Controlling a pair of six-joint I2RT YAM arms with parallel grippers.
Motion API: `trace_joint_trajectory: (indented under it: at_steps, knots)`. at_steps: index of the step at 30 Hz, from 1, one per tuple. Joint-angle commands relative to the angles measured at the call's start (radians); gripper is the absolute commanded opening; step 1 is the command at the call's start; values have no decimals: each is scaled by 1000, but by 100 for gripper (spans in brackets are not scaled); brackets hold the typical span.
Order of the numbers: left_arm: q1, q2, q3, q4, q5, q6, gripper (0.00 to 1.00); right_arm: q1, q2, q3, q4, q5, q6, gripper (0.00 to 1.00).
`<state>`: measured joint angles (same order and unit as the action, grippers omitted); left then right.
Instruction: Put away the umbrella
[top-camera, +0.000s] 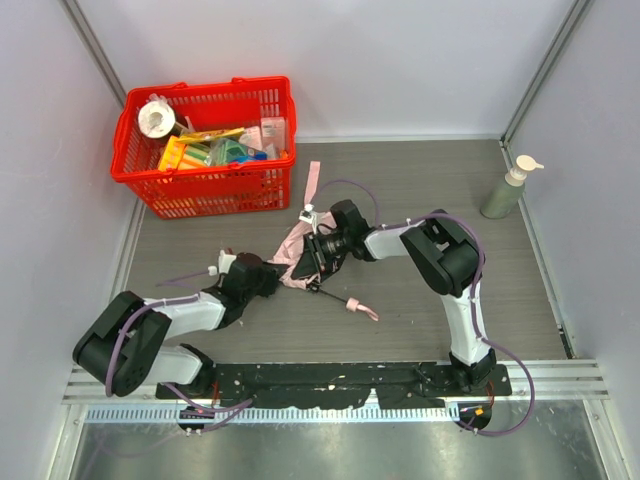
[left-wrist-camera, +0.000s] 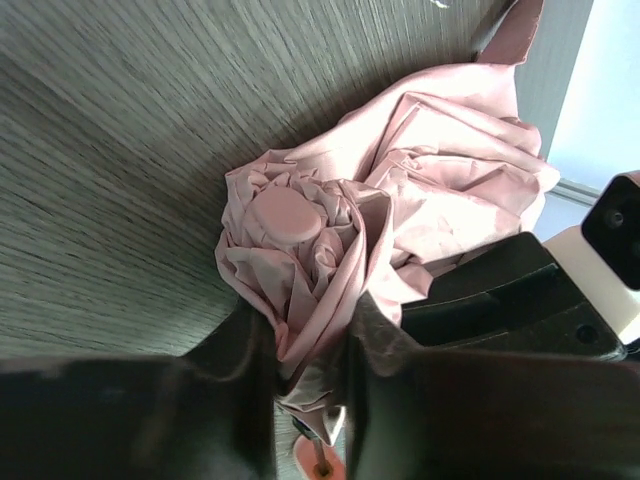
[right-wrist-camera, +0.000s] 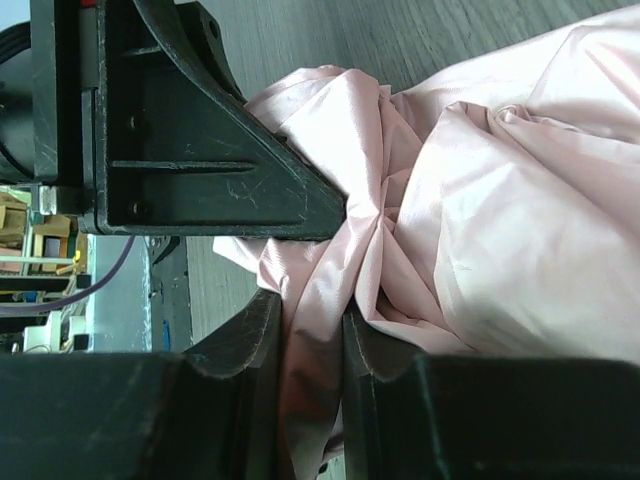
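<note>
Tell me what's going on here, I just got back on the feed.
Both arms are working on the pale pink umbrella, which lies crumpled and loose on the table between them. The left gripper is shut on a fold of its fabric, and the right gripper is pinching another bunch of the canopy. The small pink handle sticks out toward the arm bases. The umbrella is not yet bundled or put away. The red basket sits at the back left with other items in it.

Umbrella (top-camera: 293, 248) on table (top-camera: 400, 190) centre, basket (top-camera: 205, 150) behind left, bottle (top-camera: 508, 192) back right
</note>
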<state>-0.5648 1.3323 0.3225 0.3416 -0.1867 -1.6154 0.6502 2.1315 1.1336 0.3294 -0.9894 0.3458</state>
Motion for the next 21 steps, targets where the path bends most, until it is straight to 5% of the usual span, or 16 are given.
trace_joint_trajectory:
  at_steps: [1,4,6,7,9,16,21]
  knots:
    - [-7,13,-46,-90,-56,115,0,42,62,-46,-351,138,-96,5]
    - [-7,-7,-39,-122,-39,120,0,48,18,-40,-400,233,-106,19]
    - [-7,-15,-27,-157,-25,111,0,63,-34,-29,-446,305,-122,34]
    - [-7,-18,-25,-165,-19,109,0,68,-77,-25,-460,351,-125,54]
    - [-7,-22,-23,-176,-13,101,0,80,-141,-9,-496,406,-133,64]
    - [-6,-30,-16,-187,10,94,0,169,-344,106,-680,650,-253,74]
    - [-7,-50,-5,-214,29,80,0,255,-436,66,-613,895,-378,76]
